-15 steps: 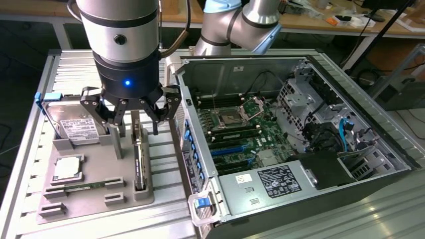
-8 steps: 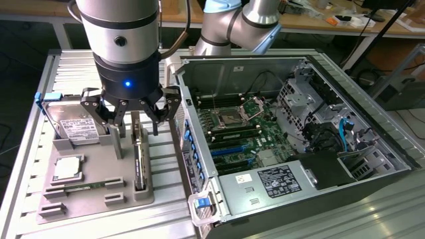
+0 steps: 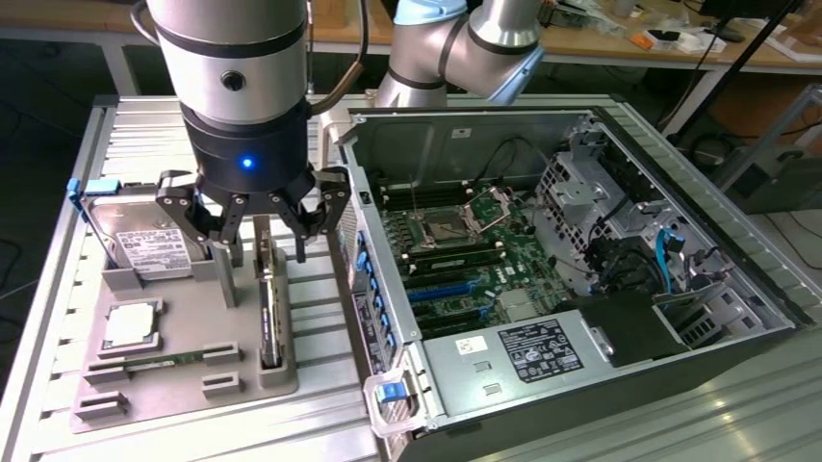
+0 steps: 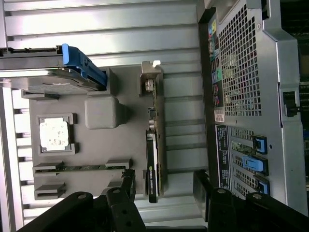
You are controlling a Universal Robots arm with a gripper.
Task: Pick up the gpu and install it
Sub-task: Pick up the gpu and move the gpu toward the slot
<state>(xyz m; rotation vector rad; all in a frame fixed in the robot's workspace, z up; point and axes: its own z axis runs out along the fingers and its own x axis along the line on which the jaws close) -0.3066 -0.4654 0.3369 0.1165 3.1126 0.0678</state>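
The gpu [image 3: 268, 313] stands on its thin edge in a slot of the grey holder tray [image 3: 192, 289], to the exterior view's left of the open computer case. In the wrist view the gpu [image 4: 153, 145] shows a black shroud, a green board and a silver bracket at one end. My gripper [image 3: 264, 236] hangs just above the card and is open, one finger on each side of it, with nothing between them. The same open gripper [image 4: 164, 186] appears in the wrist view, with its black fingers [image 4: 128, 181] flanking the card's shroud end.
The tray also holds a hard drive [image 3: 148, 245] with a white label, a square processor [image 3: 131, 325] and a narrow memory stick [image 3: 161, 361]. The open case [image 3: 719, 318] shows its motherboard [image 3: 449, 269] with blue slots. The case wall stands close beside the card.
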